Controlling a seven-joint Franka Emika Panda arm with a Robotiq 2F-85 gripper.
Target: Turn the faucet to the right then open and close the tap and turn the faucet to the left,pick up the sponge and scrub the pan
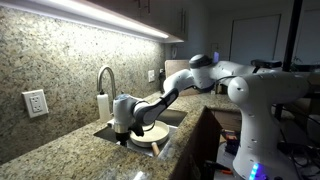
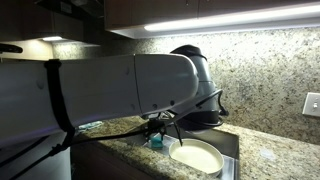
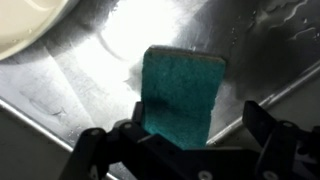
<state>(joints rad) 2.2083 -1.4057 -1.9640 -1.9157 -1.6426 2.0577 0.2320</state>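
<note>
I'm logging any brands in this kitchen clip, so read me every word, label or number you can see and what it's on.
No readable text in any view.
White bottle by the faucet: any label too small to read.
Sponge: plain, no print visible.
Wall outlet: no lettering legible.

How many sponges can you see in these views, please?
1. The teal sponge sits in the steel sink, between the fingers of the open gripper, beside the cream pan. The arm may hide others.
</note>
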